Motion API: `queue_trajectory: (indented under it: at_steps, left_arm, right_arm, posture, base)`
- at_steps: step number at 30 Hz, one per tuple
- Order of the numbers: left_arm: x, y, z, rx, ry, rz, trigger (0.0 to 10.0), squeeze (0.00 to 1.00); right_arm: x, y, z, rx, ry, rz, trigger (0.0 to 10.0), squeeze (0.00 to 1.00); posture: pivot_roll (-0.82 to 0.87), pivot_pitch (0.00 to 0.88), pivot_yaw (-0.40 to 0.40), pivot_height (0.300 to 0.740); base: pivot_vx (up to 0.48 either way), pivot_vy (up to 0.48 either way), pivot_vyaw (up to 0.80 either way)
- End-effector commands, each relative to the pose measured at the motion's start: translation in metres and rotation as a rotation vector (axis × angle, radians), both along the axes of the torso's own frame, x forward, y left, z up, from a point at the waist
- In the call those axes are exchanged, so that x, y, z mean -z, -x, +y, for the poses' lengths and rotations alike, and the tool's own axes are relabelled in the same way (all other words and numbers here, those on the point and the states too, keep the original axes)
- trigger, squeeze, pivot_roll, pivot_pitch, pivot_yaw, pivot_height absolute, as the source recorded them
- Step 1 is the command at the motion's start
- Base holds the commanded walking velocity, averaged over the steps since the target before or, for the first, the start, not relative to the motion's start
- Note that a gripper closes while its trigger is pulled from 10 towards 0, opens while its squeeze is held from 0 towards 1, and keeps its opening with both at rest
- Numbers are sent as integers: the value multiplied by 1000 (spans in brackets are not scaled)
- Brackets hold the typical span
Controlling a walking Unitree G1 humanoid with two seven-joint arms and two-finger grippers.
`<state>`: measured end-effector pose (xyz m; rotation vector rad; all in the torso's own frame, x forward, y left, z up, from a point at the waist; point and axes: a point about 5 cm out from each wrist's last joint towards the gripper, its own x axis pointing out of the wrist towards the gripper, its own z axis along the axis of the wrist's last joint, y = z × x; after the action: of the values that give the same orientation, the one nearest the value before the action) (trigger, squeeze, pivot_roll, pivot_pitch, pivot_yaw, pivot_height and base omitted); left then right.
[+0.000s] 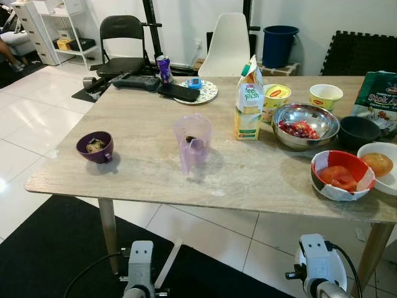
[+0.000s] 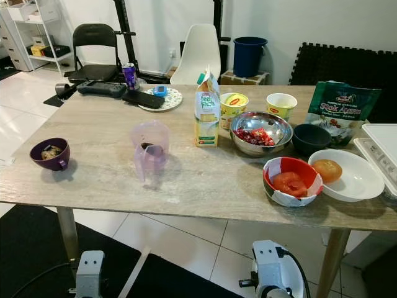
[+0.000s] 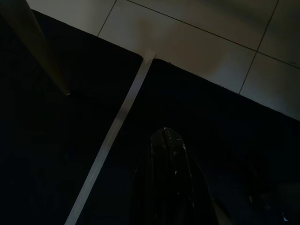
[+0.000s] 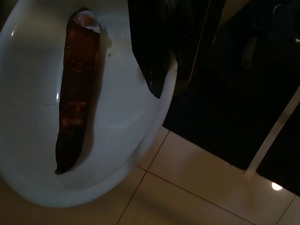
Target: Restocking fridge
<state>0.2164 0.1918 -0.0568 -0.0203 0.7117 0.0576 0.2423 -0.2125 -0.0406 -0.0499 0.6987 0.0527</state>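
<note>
Food is laid out on the tabletop [image 1: 155, 171].
A white plate [image 4: 117, 140] with a long reddish-brown piece of food is pinched by the right gripper [image 4: 164, 86]; the left gripper's [image 3: 166, 140] jaws are pressed together.

On the matt, pale wood-grain table [image 1: 142, 171], beside the printed paper milk carton [image 1: 249, 99], stand a shiny metal bowl [image 1: 305, 124], a translucent purple plastic jug [image 1: 193, 142] and a glossy purple cup [image 1: 95, 147].

Table front edge [image 1: 186, 189]: open wood between purple cup [image 1: 95, 147] and red bowl [image 1: 342, 174].
Centre: translucent pitcher [image 1: 192, 142] stands alone, approachable from either side.
Right half: crowded; milk carton [image 1: 249, 99], steel bowl [image 1: 305, 125], dark bowl [image 1: 359, 131] close together.
Far edge: chairs [image 1: 124, 43] behind table.
</note>
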Motion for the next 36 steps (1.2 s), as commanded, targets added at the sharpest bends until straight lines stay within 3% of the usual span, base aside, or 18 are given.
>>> queue_trajectory:
  at_steps: [1,15,29,36]
  left_arm:
    - [4,6,-2,4,-3,21,10000,0]
    - [5,6,-5,-3,7,23,10000,0]
    - [1,2,5,8,-33,10,10000,0]
    - [-3,-1,7,-41,8,-26,10000,0]
  right_arm:
    - [2,1,-1,7,-2,17,10000,0]
    - [1,-2,5,19,-14,16,10000,0]
    - [4,1,14,43,-43,12,10000,0]
    - [6,3,14,44,-38,17,10000,0]
  posture:
    - [33,66,25,740]
    - [92,55,43,740]
    - [91,46,72,740]
    - [90,38,77,740]
  base:
    - [0,0,0]
    - [0,0,0]
    - [0,0,0]
    - [0,0,0]
